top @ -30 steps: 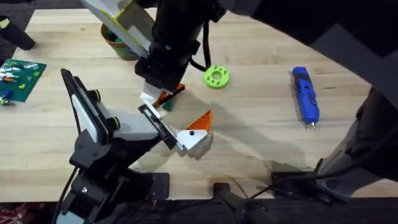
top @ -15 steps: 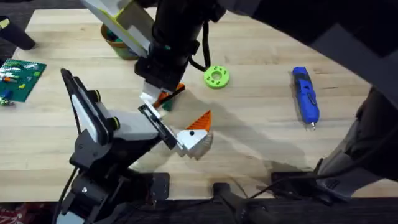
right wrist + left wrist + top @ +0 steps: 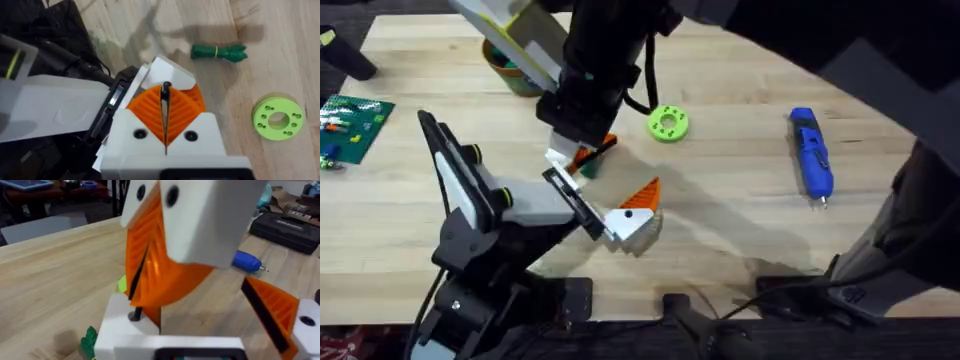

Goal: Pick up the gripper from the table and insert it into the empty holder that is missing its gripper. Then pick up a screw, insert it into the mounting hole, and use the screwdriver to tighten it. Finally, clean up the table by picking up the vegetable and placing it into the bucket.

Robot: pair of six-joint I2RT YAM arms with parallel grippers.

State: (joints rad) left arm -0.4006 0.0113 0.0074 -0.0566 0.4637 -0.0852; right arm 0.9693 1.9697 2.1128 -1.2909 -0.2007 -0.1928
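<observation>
My right gripper (image 3: 577, 140), white-fingered with orange pads, reaches across from the right and is shut on a small black screw (image 3: 588, 152). It holds the screw at the mounting hole of a finger in the holder (image 3: 510, 205), the black-and-white head of my left arm. The holder carries two orange-and-white wedge fingers (image 3: 635, 210), and my left gripper (image 3: 612, 195) stands open. In the right wrist view the pads (image 3: 180, 112) press together on the screw. The vegetable (image 3: 218, 51) lies just beyond. The blue screwdriver (image 3: 811, 152) rests at the right. The bucket (image 3: 503, 65) is partly hidden at the back left.
A lime-green ring (image 3: 667, 124) lies behind the right gripper. A green circuit board (image 3: 352, 120) sits at the left edge. A pale blurred object (image 3: 515, 30) overhangs the bucket. Bare wood lies between the ring and the screwdriver.
</observation>
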